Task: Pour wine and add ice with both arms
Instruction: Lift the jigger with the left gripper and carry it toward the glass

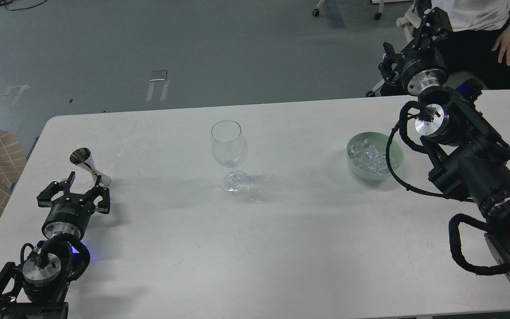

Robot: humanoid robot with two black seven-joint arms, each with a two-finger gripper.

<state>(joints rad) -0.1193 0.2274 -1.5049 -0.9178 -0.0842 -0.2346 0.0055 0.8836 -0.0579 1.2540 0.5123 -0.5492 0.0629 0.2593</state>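
Two arms in view. Your left gripper [83, 188] sits low on the desk [281, 248], jaws spread, just short of the steel jigger [88, 166], not touching. Wine glass [229, 155] upright mid-desk; wine not discernible. Ice [370, 155] fills the green bowl [353, 167]. Your right gripper [410, 37] is raised beyond the far edge, jaws spread, empty.

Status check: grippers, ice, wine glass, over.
Left gripper open beside steel jigger. Right gripper open, raised past table edge. Clear ice cubes in green bowl; clear wine glass upright, unobstructed.
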